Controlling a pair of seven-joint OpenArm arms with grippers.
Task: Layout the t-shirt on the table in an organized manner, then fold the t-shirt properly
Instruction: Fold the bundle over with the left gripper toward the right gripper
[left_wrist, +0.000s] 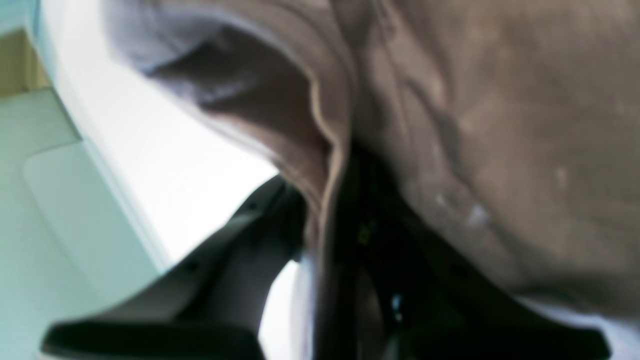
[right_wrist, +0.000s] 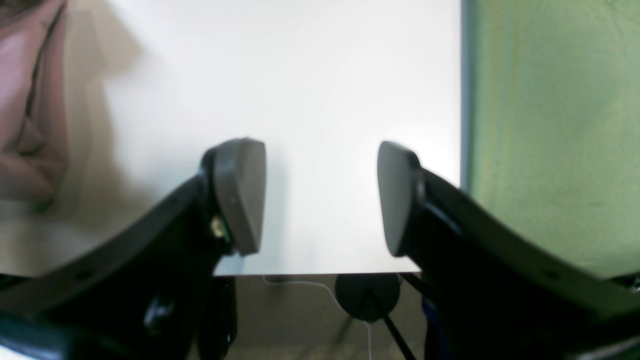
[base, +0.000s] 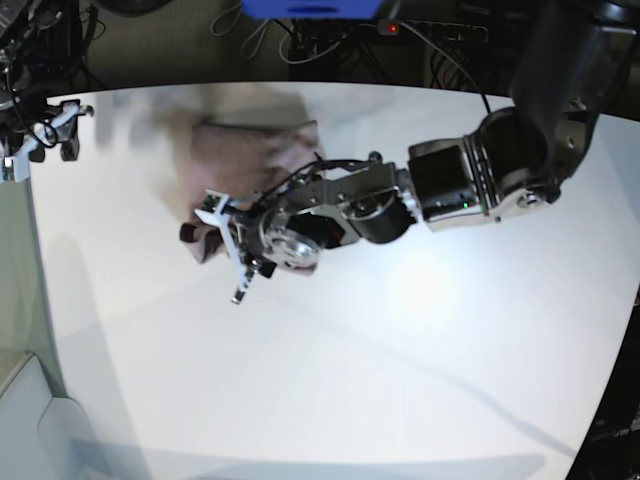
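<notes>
The t-shirt (left_wrist: 475, 125) filled most of the left wrist view as blurred mauve-brown cloth, with a hemmed edge running down toward the left gripper (left_wrist: 345, 240). The dark fingers (left_wrist: 240, 260) stood nearly together with a fold of cloth between them, so the left gripper was clenched on the t-shirt. A strip of the table (left_wrist: 165, 165) showed bright white to the left of the cloth, with its rounded edge beyond.

In the right wrist view, the right gripper (right_wrist: 320, 197) was released: its two grey pads (right_wrist: 242, 195) stood well apart with only bare tabletop between them. The table (right_wrist: 310, 75) ended in a straight edge on the right side of the view. A small part of the t-shirt (right_wrist: 30, 100) lay at the far left, well apart from the gripper.

In the base view, the t-shirt (base: 250, 150) lay bunched on the table (base: 400, 350) toward its far left area. The left gripper (base: 235, 245) sat at the near edge of the cloth. The right gripper (base: 40, 135) was at the far left corner of the table, clear of the garment.
</notes>
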